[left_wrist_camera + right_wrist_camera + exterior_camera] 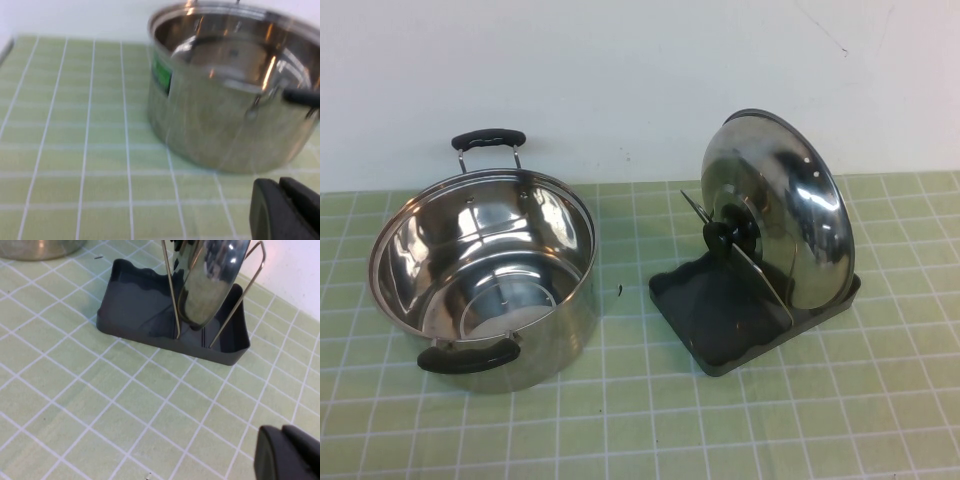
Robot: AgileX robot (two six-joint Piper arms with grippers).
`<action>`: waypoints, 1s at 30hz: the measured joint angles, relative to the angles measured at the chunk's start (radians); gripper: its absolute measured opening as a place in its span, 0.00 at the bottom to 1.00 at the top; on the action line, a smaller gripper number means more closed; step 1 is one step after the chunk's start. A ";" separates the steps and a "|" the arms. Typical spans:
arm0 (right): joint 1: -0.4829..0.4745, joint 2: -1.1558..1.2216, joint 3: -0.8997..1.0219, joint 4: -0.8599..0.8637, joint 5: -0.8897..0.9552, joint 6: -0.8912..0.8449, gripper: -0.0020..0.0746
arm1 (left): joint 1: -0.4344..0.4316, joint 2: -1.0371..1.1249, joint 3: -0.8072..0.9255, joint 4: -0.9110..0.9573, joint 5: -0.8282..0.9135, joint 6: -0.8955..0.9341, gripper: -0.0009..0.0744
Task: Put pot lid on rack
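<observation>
The shiny steel pot lid point(790, 215) with its black knob point(720, 238) stands on edge in the dark grey rack point(720, 310), between the silver wire uprights point(760, 280). The right wrist view shows the lid's lower edge point(207, 285) resting in the rack tray point(145, 310). My left gripper point(282, 192) is shut and empty, over the mat beside the pot point(225, 100). My right gripper point(285, 440) is shut and empty, over the mat in front of the rack. Neither gripper shows in the high view.
The open steel pot point(485, 275) with two black handles stands at the left of the green grid mat point(640, 420). A white wall runs behind the mat. A small dark speck point(618, 292) lies between pot and rack.
</observation>
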 joint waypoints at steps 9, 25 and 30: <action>0.000 -0.001 0.000 0.000 0.000 0.000 0.03 | 0.030 0.000 0.114 -0.057 -0.094 -0.015 0.01; 0.000 -0.003 0.000 0.000 0.004 -0.002 0.03 | 0.116 -0.002 0.116 -0.077 -0.099 -0.016 0.01; 0.000 -0.003 0.000 0.000 0.004 -0.002 0.03 | 0.118 -0.002 0.116 -0.077 -0.099 0.007 0.01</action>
